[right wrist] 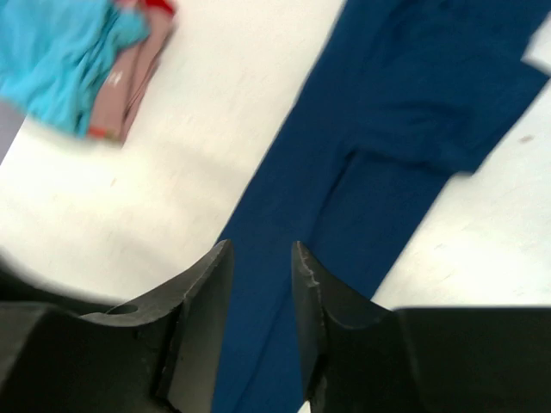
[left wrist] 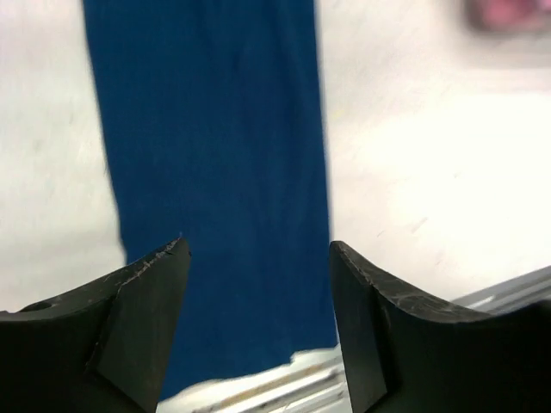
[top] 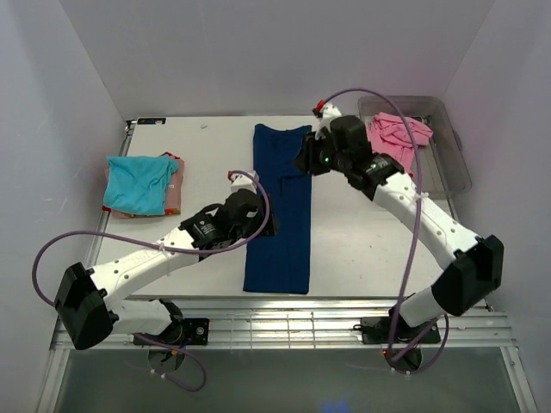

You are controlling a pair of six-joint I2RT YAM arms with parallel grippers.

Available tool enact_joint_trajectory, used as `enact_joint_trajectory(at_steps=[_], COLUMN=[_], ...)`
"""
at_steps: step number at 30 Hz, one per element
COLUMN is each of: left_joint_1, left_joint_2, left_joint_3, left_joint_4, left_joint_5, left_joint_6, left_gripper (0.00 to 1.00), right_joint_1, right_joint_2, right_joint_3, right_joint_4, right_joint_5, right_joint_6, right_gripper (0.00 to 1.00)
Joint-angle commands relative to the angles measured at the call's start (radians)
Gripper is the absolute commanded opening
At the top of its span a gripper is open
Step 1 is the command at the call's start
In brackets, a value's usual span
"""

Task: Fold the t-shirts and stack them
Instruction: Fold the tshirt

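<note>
- One long blue shirt (top: 280, 215) lies 12 to 6 o'clock.
- Left claw (left wrist: 256, 254), wide apart, hangs nearer its 6 end.
- Right claw (right wrist: 263, 254), slightly apart, hangs nearer 12.

The top camera looks down from behind on the whole table (top: 215, 146). Both wrist cameras hang close, facing down; all three share the navy shirt (top: 280, 215).
</note>
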Motion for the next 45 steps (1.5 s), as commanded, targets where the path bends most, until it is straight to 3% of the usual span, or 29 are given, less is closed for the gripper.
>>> enact_joint_trajectory(at_steps=[1,9,10,18,28,40,44,45], left_joint_1=[-0.002,-0.003,-0.003,-0.014,-0.060,-0.077,-0.094,-0.094], left_joint_2=[-0.035,-0.075,-0.071,-0.113,-0.141,-0.028,-0.009,-0.005], left_joint_3=[-0.155,-0.286,-0.299,-0.376,-0.460,-0.433,-0.439,-0.441], left_joint_4=[-0.038,-0.053,-0.056,-0.085,-0.079,-0.067,-0.058,-0.056], left_joint_5=[0.077,0.177,0.191,0.237,0.238,0.229,0.221,0.220], left_joint_6=[-0.043,-0.112,-0.121,-0.175,-0.251,-0.254,-0.264,-0.267], left_gripper=[0.77,0.80,0.80,0.75,0.73,0.70,0.66,0.59], right_joint_1=[0.150,0.373,0.402,0.517,0.564,0.565,0.567,0.567], right_joint_2=[-0.036,-0.102,-0.102,-0.116,-0.116,-0.057,-0.042,-0.039], right_joint_3=[-0.138,-0.382,-0.394,-0.523,-0.606,-0.602,-0.611,-0.611], right_joint_4=[-0.217,-0.416,-0.423,-0.404,-0.315,-0.241,-0.222,-0.222], right_joint_5=[0.143,0.226,0.226,0.180,0.146,0.127,0.124,0.123], right_joint_6=[0.043,0.264,0.282,0.443,0.489,0.474,0.466,0.463], right_gripper=[0.41,0.52,0.58,0.58,0.57,0.55,0.55,0.54])
